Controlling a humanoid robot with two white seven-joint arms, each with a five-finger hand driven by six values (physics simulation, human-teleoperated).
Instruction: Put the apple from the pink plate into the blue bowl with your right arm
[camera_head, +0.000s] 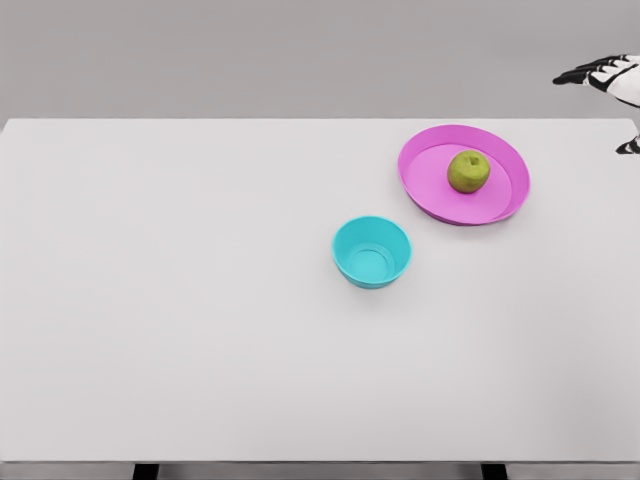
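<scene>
A green apple (468, 171) sat on the pink plate (436, 190), a little right of the plate's middle, with its stem end facing up. The plate lay on the white counter (180, 300) toward the far right side. The blue bowl (371, 252) stood upright on the counter just beside the plate, nearer the camera and to its left, apart from it by a narrow strip of bare surface. Nothing could be seen inside the bowl.

The right hand (606, 75) showed at the upper right edge of the head view, above and beyond the counter's far right corner, well apart from the apple. Its fingers (572, 77) pointed left, stretched out and loose, grasping nothing. A second dark part of that hand showed lower at the right edge, near the counter's corner. Only 1 hand appeared in the view.
</scene>
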